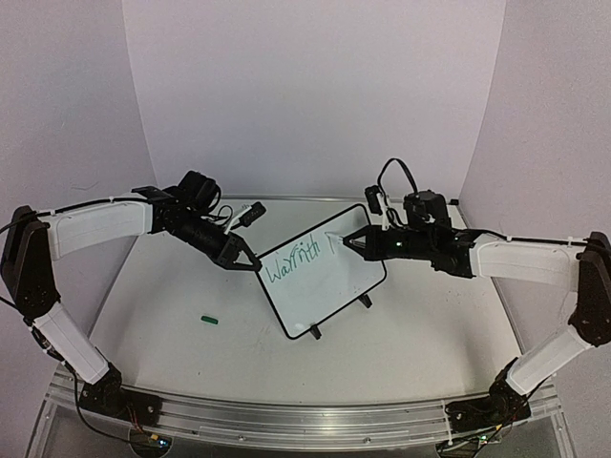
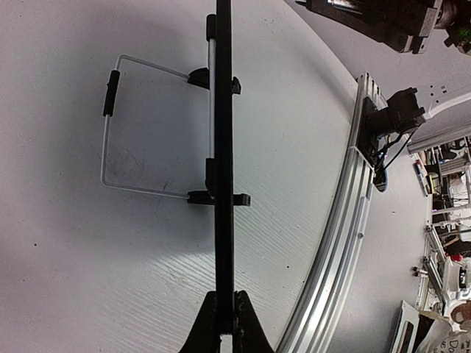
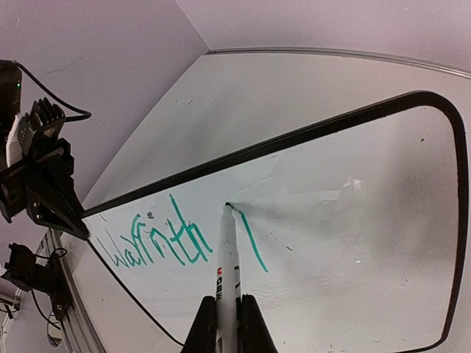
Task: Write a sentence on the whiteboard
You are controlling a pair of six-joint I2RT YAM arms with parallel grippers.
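The whiteboard (image 1: 329, 286) stands tilted on its two black feet at mid table, with green writing (image 1: 291, 265) across its upper left. My left gripper (image 1: 250, 262) is shut on the board's left edge. In the left wrist view the frame (image 2: 224, 147) runs edge-on as a black bar into the gripper (image 2: 226, 309). My right gripper (image 3: 227, 312) is shut on a white marker (image 3: 227, 257). The marker tip touches the whiteboard (image 3: 353, 220) at the top of a fresh green stroke (image 3: 250, 243), right of the written letters (image 3: 147, 246).
A small green cap (image 1: 210, 320) lies on the white table (image 1: 191, 363) left of the board. A wire stand (image 2: 110, 147) folds out behind the board. An aluminium rail (image 1: 286, 420) runs along the near edge, and pale walls close in the back and sides.
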